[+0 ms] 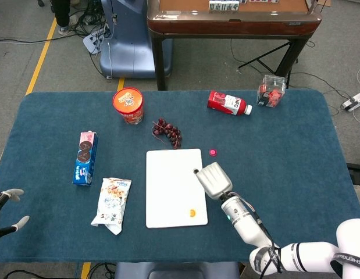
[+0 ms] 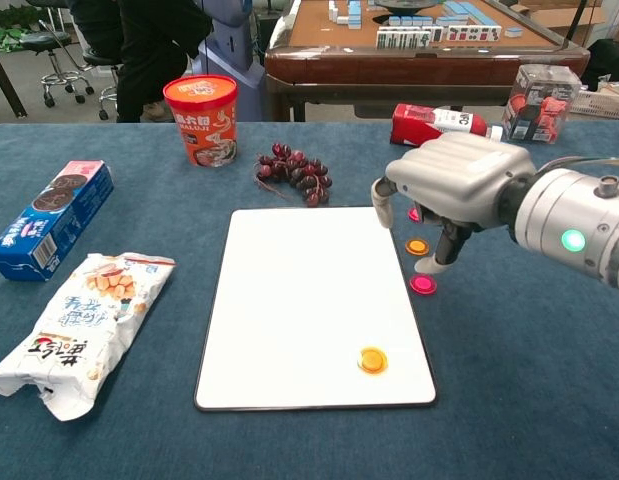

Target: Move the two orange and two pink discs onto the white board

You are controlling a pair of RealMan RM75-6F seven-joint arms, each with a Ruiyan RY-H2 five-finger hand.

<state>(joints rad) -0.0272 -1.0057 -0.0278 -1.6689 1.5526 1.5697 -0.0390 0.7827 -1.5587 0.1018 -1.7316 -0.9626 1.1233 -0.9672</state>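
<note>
White board (image 2: 299,290) carries one orange disc (image 2: 372,360) near its right corner.

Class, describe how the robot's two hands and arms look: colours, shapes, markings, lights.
The right hand is boxy and matt grey with darker fingers, on a silver cylindrical wrist with a green light, joined to a white arm with a black band. The left hand shows only pale-tipped fingers over black at the frame's edge.

Open blue bench cloth (image 2: 549,380) is lying right of the flat white board (image 2: 299,300); dark grapes (image 2: 294,168) are crowding its far edge.
</note>
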